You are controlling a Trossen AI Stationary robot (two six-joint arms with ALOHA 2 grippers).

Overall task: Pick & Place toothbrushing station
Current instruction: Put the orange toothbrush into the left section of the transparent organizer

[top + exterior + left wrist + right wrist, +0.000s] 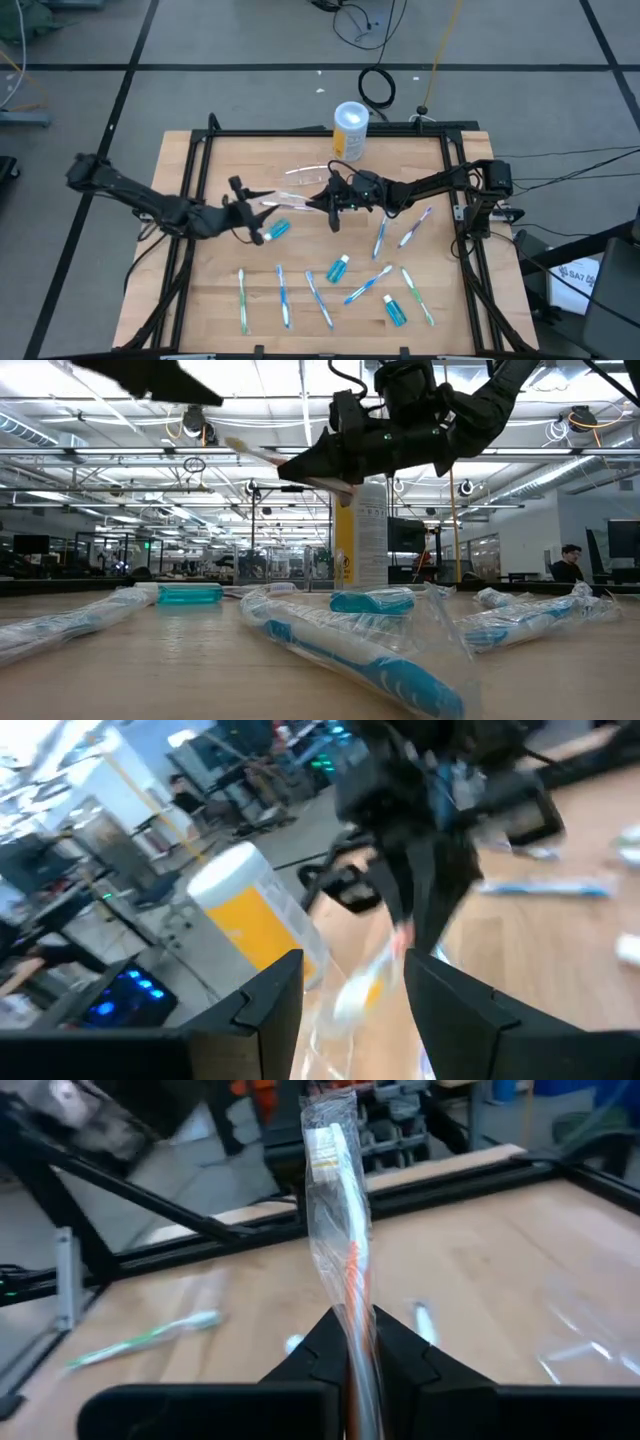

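Left gripper (258, 212) hovers with its fingers spread and nothing between them, bare wood on its left out to the table (200, 290) edge. Just right of it lies the see-through wrapper (305, 178). Right gripper (333, 203), beside that, is clenched on a wrapped orange toothbrush (340, 1230). Beyond stands the yellow container (350, 132) at the far edge; wrapped toothbrushes (380, 238) crowd the near side.

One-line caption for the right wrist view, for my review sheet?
Right hand shut on a wrapped orange toothbrush, held up above the wooden table.
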